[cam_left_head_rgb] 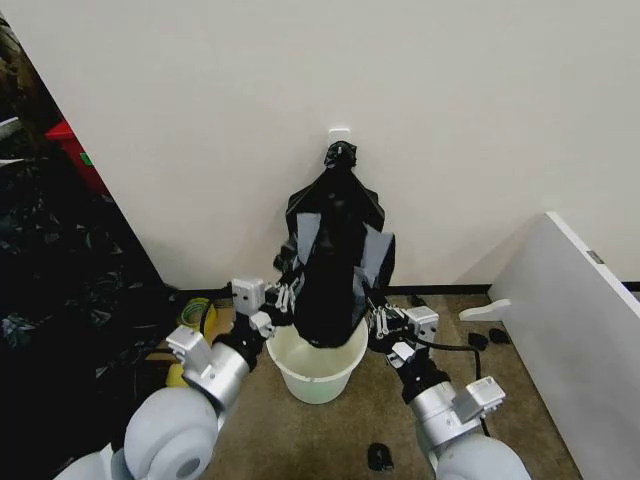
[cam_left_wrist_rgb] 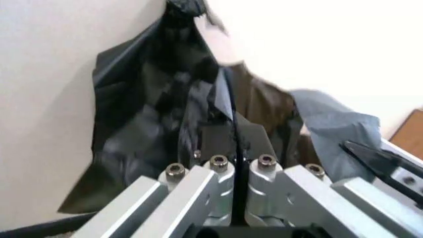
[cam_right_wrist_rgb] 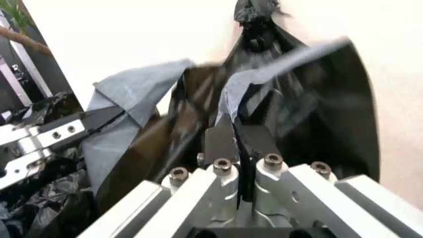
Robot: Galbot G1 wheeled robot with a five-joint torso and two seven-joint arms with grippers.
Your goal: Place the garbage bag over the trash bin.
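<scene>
The garbage bag [cam_left_head_rgb: 330, 290] of glossy black plastic hangs down the wall from a knotted bundle [cam_left_head_rgb: 340, 157] on a white hook [cam_left_head_rgb: 340, 131]. I cannot tell where the bag ends and the bundle begins. Its lower end dangles just above the mouth of the cream-white trash bin [cam_left_head_rgb: 315, 378] on the floor. My left gripper [cam_left_head_rgb: 287, 296] is shut on the bag's left edge, and my right gripper [cam_left_head_rgb: 378, 318] is shut on its right edge. Both wrist views show thin film pinched between closed fingers: left gripper [cam_left_wrist_rgb: 233, 136] on the bag [cam_left_wrist_rgb: 152, 114], right gripper [cam_right_wrist_rgb: 235, 134] on the bag [cam_right_wrist_rgb: 310, 99].
A large heap of black plastic sheeting [cam_left_head_rgb: 60, 270] fills the left side. A white panel [cam_left_head_rgb: 570, 320] leans at the right. A yellow object [cam_left_head_rgb: 195, 315] lies left of the bin, and a small black item [cam_left_head_rgb: 378, 457] lies on the carpet in front.
</scene>
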